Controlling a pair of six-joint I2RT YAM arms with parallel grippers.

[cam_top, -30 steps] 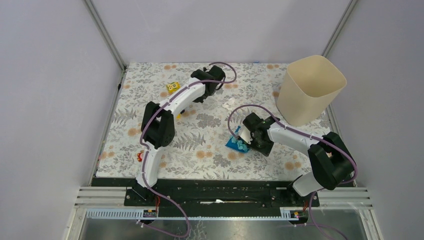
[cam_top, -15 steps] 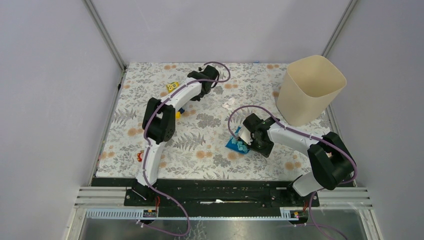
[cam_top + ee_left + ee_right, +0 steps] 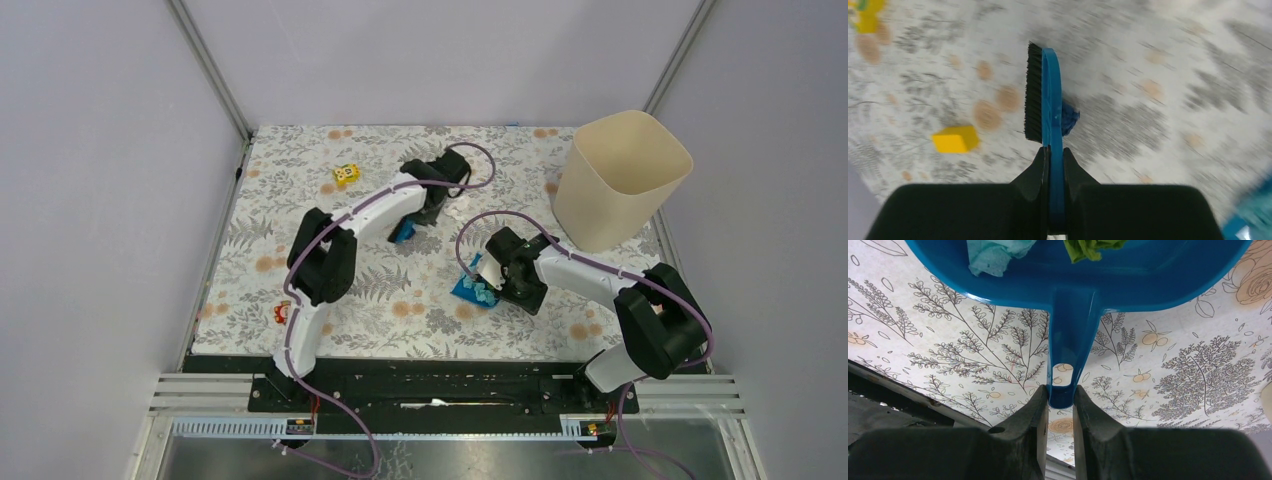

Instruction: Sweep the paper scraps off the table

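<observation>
"Where are the paper scraps (image 3: 993,255)?"
"Some sit in the dustpan (image 3: 1148,270). A navy scrap (image 3: 1069,117) lies on the counter (image 3: 400,290), just beside the brush (image 3: 1050,95)."
"The end effectors?"
"The left end effector (image 3: 1053,155) clamps the brush. The right end effector (image 3: 1060,395) pinches the dustpan's handle."

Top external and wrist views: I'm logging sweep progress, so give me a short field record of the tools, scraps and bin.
left pincer: shut on the blue brush
right pincer: shut on the dustpan, by its handle
dustpan contents: light teal scrap, green scrap
loose scrap: navy scrap beside the back of the brush head, on the table
bin: upright, far right of the table
not to sweep: yellow cube, red toy
</observation>
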